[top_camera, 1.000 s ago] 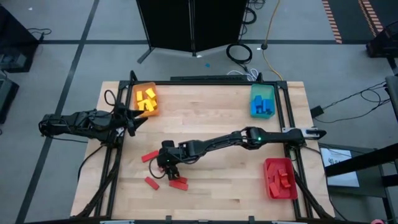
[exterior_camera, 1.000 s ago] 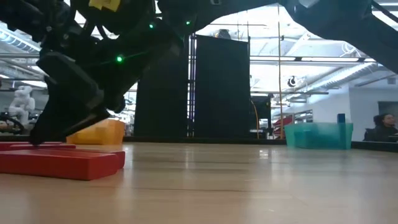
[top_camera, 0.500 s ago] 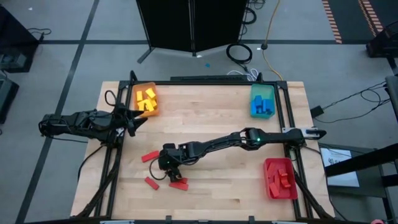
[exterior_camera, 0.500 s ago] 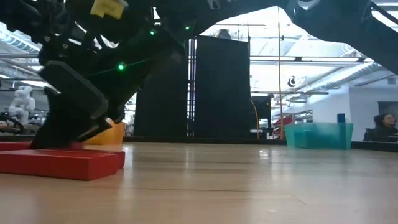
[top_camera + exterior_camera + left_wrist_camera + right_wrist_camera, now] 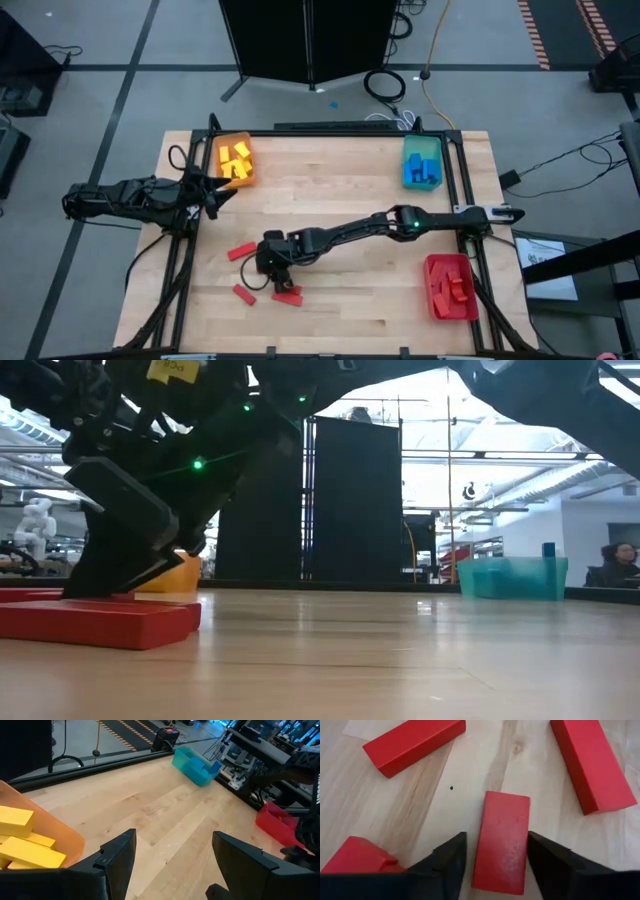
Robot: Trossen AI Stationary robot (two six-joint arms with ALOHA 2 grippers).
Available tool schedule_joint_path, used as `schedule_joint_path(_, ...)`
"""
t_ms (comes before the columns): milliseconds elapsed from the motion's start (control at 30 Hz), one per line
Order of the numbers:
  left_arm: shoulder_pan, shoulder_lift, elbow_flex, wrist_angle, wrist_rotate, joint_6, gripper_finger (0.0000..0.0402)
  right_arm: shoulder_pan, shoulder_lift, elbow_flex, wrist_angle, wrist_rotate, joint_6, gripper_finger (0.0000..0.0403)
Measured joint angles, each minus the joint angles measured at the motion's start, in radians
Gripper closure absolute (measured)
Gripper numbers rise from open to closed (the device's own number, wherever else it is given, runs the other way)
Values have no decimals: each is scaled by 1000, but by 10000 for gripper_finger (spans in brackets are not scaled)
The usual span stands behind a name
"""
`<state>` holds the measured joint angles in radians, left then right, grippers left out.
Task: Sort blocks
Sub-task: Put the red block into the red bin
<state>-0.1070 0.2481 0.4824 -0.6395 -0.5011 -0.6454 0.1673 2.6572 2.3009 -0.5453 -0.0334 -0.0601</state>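
Several red blocks lie flat on the wooden table (image 5: 340,200) at its near left: one (image 5: 502,842) between the fingers of my right gripper (image 5: 496,837), others (image 5: 415,745) (image 5: 592,762) (image 5: 357,855) around it. In the high view my right gripper (image 5: 272,268) slants down over them, its jaws apart along the middle block's two long sides. My left gripper (image 5: 172,865) waits open at the table's left edge, next to the orange tray (image 5: 234,160) of yellow blocks (image 5: 20,840). My right gripper comes from above, slanting down from the table's right, its fingers lying along the red block's long sides (image 5: 525,840). One finger (image 5: 545,857) stands right against a side and the other (image 5: 447,862) a sliver off. Whether either touches, I cannot tell. The block lies flat on the table.
A teal tray (image 5: 421,160) with blue blocks stands at the far right, a red tray (image 5: 450,287) with red blocks at the near right. Black rails (image 5: 465,180) run along the table's edges. Bare wood lies in the middle.
My right gripper has tipped a little steeper over the red blocks and settled closer to the table. The blocks have stayed where they lay.
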Motion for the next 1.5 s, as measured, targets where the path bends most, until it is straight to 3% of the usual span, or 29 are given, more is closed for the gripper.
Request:
schedule_joint_path(200, 0, 0, 0, 0, 0, 1, 143, 0, -4, 0, -36, 32, 59, 311)
schedule_joint_path(500, 0, 0, 0, 0, 0, 4, 143, -1, -17, 0, -65, 45, 180, 313)
schedule_joint_path(833, 0, 0, 0, 1, 0, 4, 143, -5, -156, -2, -163, 102, 177, 313)
schedule_joint_path(1500, 0, 0, 0, 2, 0, -2, 143, 43, -453, -2, -824, 197, 210, 313)
